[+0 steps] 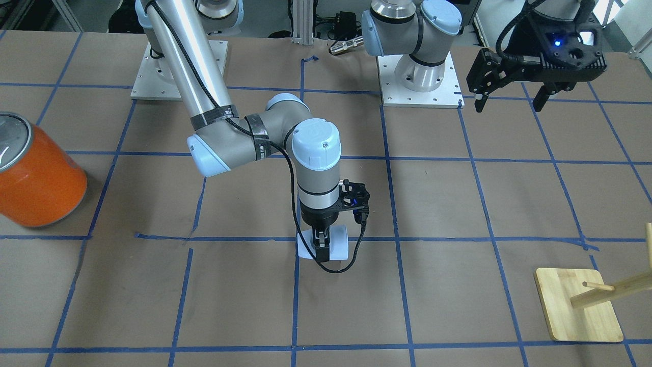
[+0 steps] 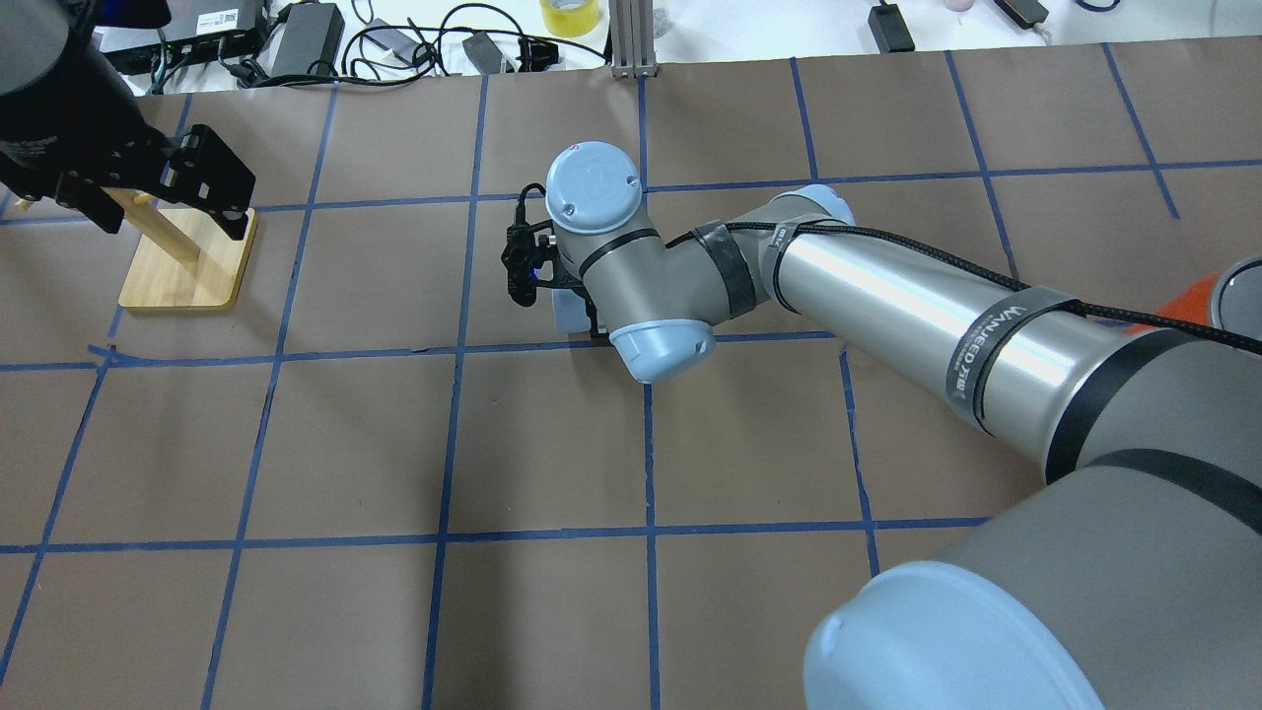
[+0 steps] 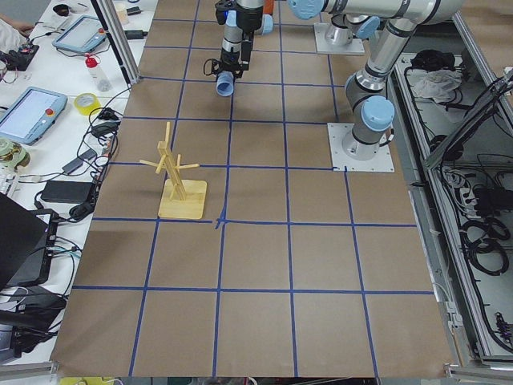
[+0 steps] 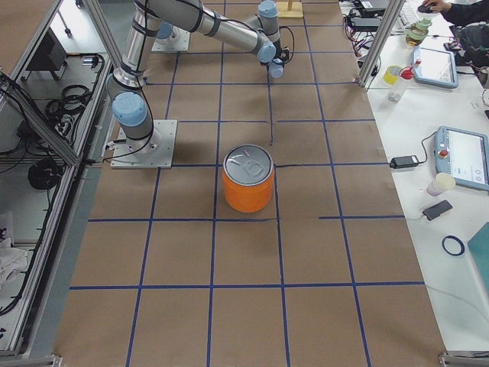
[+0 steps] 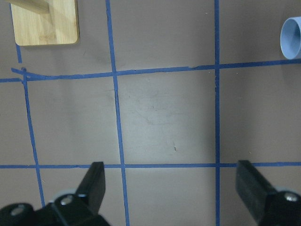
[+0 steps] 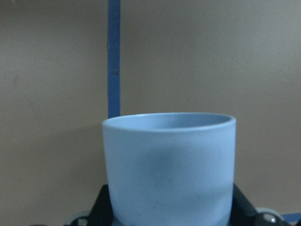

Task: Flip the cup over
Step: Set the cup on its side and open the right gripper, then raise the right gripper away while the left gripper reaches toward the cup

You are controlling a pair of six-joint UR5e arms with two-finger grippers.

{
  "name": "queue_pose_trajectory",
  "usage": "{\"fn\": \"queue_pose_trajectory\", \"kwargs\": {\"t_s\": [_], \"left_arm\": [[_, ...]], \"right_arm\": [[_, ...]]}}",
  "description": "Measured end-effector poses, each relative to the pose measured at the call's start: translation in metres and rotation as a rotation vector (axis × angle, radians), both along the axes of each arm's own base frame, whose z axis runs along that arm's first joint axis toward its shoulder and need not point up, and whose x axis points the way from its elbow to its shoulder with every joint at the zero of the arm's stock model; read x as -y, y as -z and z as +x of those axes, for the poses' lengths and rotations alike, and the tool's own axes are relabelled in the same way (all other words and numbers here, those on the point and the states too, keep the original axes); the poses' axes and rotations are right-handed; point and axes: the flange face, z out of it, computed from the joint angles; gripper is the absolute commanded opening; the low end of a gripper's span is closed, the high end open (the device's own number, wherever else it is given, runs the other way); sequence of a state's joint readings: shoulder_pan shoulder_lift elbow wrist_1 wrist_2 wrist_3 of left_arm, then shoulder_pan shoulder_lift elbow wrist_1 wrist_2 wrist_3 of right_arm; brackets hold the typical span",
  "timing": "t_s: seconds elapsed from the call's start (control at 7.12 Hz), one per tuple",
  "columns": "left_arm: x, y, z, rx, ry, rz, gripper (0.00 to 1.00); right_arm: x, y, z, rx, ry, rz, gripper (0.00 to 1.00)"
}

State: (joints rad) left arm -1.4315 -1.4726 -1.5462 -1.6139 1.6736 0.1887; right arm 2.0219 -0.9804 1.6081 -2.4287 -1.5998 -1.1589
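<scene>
While the right arm is reaching down over the bench (image 1: 458, 204), the moment is reading as follows:

Cup: the cup (image 1: 338, 243) is lying on its side near the bench's middle, well apart from the can (image 1: 38, 173); from the left wrist its open mouth (image 5: 291, 37) is showing.

Right gripper: the right gripper (image 1: 322, 250) is pointing straight down at the cup, one finger crossing in front of its wall. From the right wrist the cup (image 6: 169, 165) is filling the space between the two dark fingers, which are sitting close at both sides. Contact is looking likely, though I cannot tell how firmly it is pinching, if at all.

Left gripper: the left gripper (image 1: 509, 97) is hanging spread wide and empty, above the bench on the arm-base side of the stand (image 1: 578, 306) and the cup.

Handling: the cup is looking rigid, smooth and probably light, like glazed ceramic or hard plastic. The smooth tapered wall is likely making it slippery, so it could squirt toward its narrow end under a squeeze, and it may chip if dropped.

Hold: gripping across the wall near mid-length, fingers square on opposite sides, is seeming the safest choice for turning it upright.
</scene>
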Motion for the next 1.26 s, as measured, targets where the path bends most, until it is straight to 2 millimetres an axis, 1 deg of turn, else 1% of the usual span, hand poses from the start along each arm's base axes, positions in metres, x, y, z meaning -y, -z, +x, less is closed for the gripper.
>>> {"fn": "queue_pose_trajectory", "kwargs": {"t_s": [0.14, 0.28, 0.42, 0.56, 0.7, 0.84, 0.98, 1.12, 1.26], "left_arm": [[0.000, 0.000, 0.000, 0.000, 0.000, 0.001, 1.00], [0.000, 0.000, 0.000, 0.000, 0.000, 0.001, 1.00], [0.000, 0.000, 0.000, 0.000, 0.000, 0.002, 1.00], [0.000, 0.001, 0.000, -0.001, 0.000, 0.002, 1.00], [0.000, 0.002, 0.000, -0.014, -0.001, 0.004, 1.00], [0.001, 0.004, -0.001, -0.048, -0.004, 0.003, 1.00], [0.003, 0.004, -0.003, -0.098, -0.007, -0.006, 1.00], [0.008, 0.007, -0.006, -0.176, -0.009, -0.022, 1.00], [0.019, 0.020, -0.008, -0.269, -0.017, -0.027, 1.00]], "right_arm": [[0.000, -0.001, -0.002, -0.002, 0.004, -0.002, 1.00], [0.001, -0.007, -0.003, 0.003, 0.009, -0.009, 1.00], [-0.001, -0.025, -0.005, 0.015, 0.013, -0.025, 1.00], [-0.006, -0.053, -0.010, 0.027, 0.020, -0.040, 1.00], [-0.010, -0.081, -0.020, 0.033, 0.041, -0.049, 1.00], [-0.012, -0.111, -0.036, 0.043, 0.089, -0.065, 0.99], [-0.010, -0.143, -0.061, 0.066, 0.179, -0.078, 0.99], [-0.007, -0.172, -0.092, 0.092, 0.292, -0.080, 0.99], [-0.007, -0.199, -0.124, 0.114, 0.390, -0.074, 1.00]]}}
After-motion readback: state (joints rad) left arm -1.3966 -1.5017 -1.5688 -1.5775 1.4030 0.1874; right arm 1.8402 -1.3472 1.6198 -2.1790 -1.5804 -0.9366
